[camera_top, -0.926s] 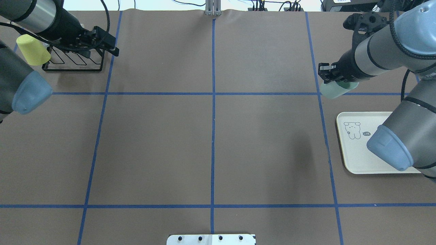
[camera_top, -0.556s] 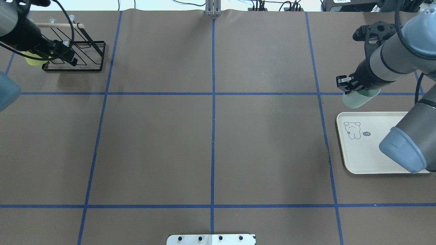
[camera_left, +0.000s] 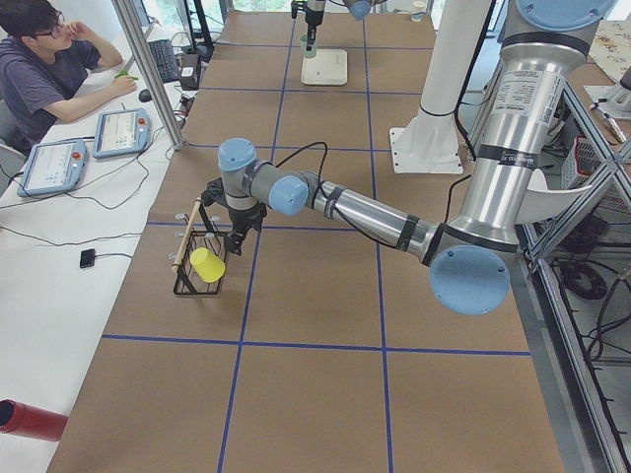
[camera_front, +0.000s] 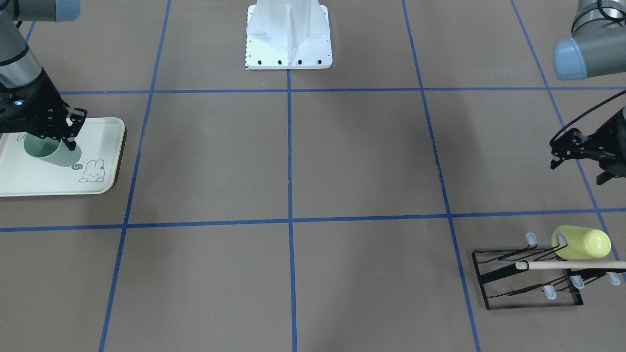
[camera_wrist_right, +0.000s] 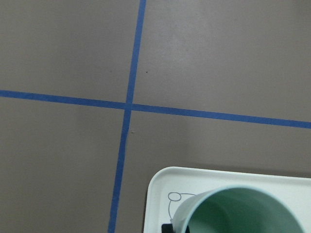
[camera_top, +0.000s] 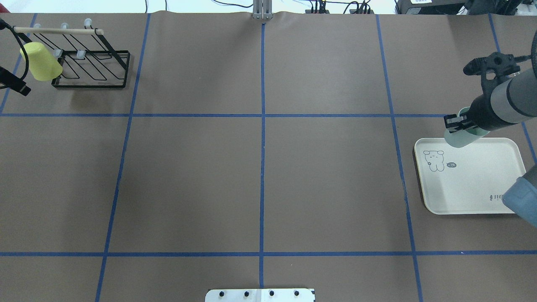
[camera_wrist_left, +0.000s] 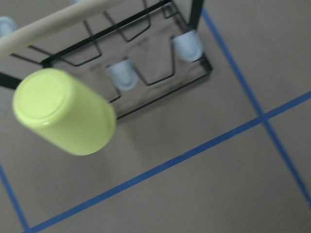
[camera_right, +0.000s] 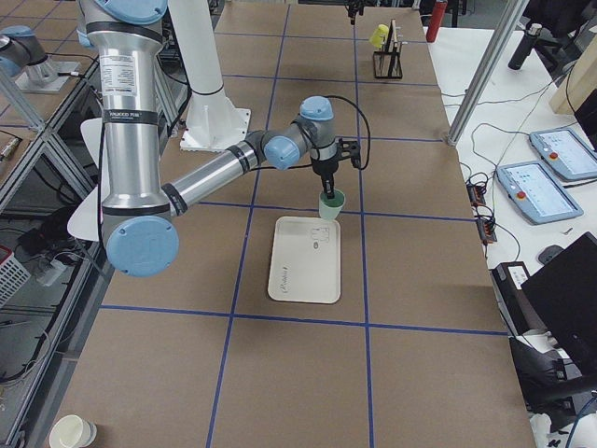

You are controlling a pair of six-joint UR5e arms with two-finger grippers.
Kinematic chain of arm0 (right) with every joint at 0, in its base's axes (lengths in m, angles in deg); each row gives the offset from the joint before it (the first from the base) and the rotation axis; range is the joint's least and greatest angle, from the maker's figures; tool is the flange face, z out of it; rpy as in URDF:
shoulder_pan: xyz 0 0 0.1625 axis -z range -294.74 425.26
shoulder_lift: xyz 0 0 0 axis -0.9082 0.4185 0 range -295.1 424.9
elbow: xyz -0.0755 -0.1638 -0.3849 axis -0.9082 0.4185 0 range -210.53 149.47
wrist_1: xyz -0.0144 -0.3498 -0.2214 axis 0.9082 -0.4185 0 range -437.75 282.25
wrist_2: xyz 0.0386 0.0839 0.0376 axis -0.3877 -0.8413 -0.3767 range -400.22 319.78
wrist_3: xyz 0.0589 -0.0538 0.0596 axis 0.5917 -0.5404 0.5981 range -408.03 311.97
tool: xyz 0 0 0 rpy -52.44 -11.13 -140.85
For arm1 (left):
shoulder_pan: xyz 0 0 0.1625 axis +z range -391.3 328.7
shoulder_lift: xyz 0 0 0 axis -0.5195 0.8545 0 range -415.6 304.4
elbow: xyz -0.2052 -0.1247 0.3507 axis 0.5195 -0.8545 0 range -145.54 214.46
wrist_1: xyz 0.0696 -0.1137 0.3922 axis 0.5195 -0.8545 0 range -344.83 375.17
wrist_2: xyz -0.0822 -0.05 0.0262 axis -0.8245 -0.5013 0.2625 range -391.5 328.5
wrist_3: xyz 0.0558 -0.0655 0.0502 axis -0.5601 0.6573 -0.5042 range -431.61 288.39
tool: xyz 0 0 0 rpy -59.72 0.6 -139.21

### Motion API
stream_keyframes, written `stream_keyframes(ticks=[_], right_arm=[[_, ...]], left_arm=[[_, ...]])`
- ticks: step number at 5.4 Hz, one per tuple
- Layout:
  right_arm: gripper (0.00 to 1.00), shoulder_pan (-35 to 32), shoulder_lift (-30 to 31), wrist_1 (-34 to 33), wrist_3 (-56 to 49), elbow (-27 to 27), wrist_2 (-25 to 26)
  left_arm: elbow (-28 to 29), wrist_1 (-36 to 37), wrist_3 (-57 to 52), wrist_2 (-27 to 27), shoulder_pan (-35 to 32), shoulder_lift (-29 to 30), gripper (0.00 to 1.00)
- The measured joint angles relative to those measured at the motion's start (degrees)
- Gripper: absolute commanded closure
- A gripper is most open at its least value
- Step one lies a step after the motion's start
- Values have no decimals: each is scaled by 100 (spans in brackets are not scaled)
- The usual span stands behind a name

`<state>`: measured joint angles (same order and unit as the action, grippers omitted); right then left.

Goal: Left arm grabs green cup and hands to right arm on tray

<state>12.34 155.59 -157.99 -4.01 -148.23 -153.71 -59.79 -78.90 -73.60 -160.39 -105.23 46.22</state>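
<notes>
My right gripper point(camera_top: 458, 124) is shut on the rim of the pale green cup point(camera_top: 458, 138), which hangs open end up and slightly tilted over the far left corner of the cream tray point(camera_top: 470, 188). In the front view the cup point(camera_front: 51, 154) is over the tray point(camera_front: 98, 181) beside the bunny drawing, under the right gripper point(camera_front: 66, 139). The right wrist view shows the cup's mouth point(camera_wrist_right: 238, 213) above the tray's corner point(camera_wrist_right: 158, 182). I cannot tell whether the cup touches the tray. My left gripper point(camera_front: 579, 164) is open and empty at the table's left edge, beside the rack.
A black wire rack point(camera_top: 90, 69) with a wooden rod stands at the far left, with a yellow-green cup point(camera_top: 40, 63) hung upside down on it; both fill the left wrist view point(camera_wrist_left: 65, 111). The white robot base point(camera_front: 288, 34) sits at the near middle.
The right arm carried the green cup to the right and nearer, from over the blue line to over the tray's corner. The left arm drew back left off the rack, uncovering the yellow-green cup.
</notes>
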Motion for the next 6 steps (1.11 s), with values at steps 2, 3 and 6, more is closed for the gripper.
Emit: stream_keyframes(ticks=[2,3,6], right_arm=[[100,-17,603,1076,-34,310,-106],[100,-35,848,1509,-43,436,-243],[100,-32,1048,1786,33,682,-4]], left_arm=[[405,-4,-678,-116,-941,-417,0],[428,-38,-766,-135,-1293,-755,0],[385,-143,-922,-428,-1625,-1167,0]])
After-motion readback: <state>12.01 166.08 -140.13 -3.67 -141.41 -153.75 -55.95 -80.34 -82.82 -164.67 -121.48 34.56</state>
